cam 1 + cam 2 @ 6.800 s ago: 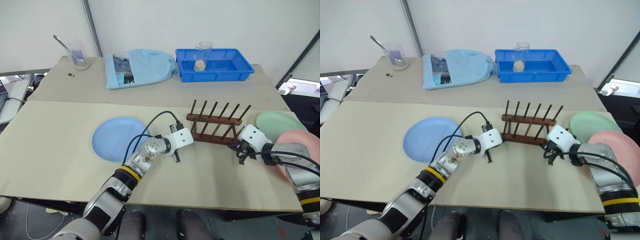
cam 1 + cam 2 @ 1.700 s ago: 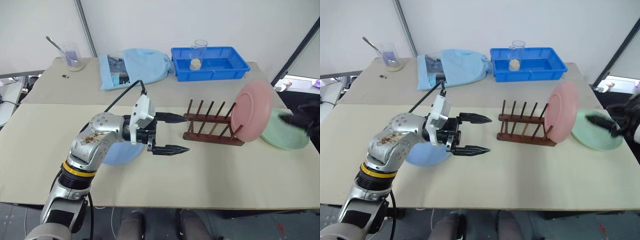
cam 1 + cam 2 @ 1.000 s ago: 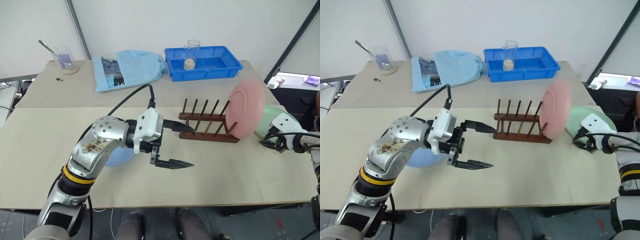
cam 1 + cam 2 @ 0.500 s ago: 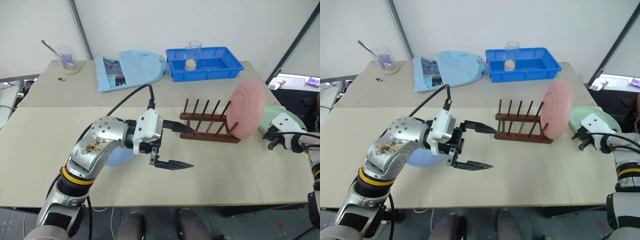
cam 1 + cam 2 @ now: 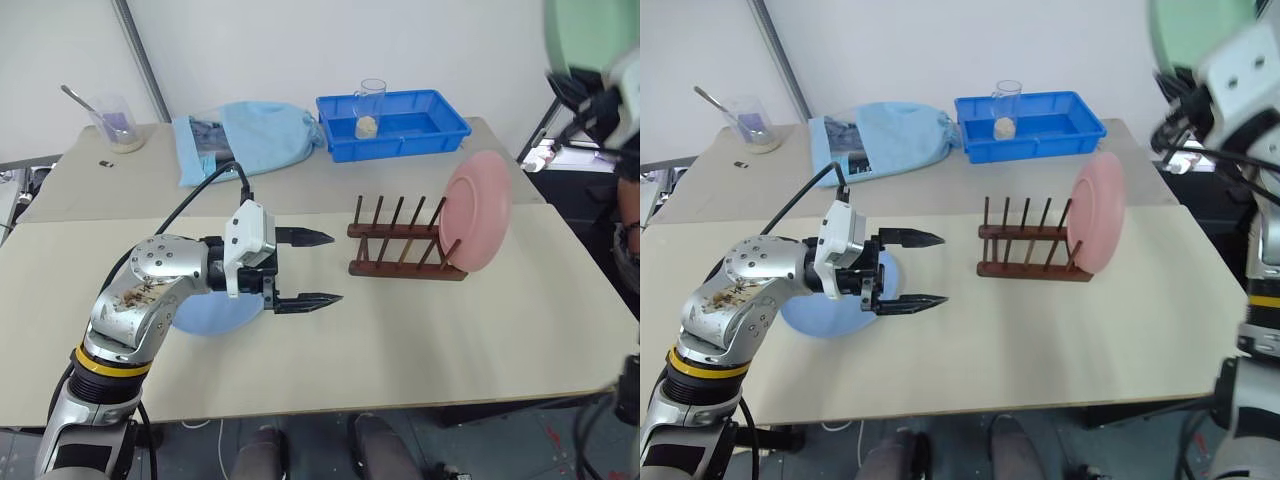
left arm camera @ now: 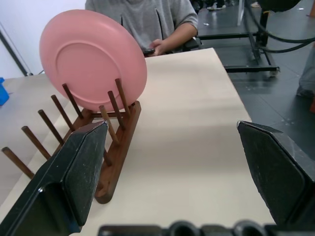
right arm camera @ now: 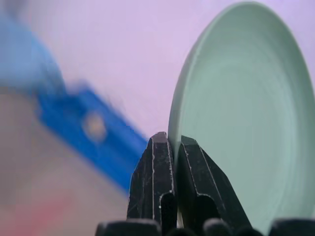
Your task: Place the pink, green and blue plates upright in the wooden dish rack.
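Green plate (image 5: pixel 1202 30) is up in the top right corner of the head view, cut off by the frame edge, so just its lower part can be seen, blurred. Right gripper (image 7: pixel 172 147) has its two black fingers pinched together on that plate's rim, and the arm is raised high at the right edge, wrist and cables showing below the plate. Blue plate (image 5: pixel 210 312) lies flat on the table (image 5: pixel 420 330) at lower left of centre, more than half hidden behind the left forearm and wrist. Left gripper (image 5: pixel 318 268) hangs above the table in the middle of the frame, pointing sideways toward the rack, fingers spread wide with nothing between them. Pink plate (image 5: pixel 477 225) stands upright in the right end of the wooden dish rack (image 5: pixel 400 245), leaning on the pegs. In the left wrist view a person (image 6: pixel 147 22) sits behind the pink plate, cut off at the top edge.
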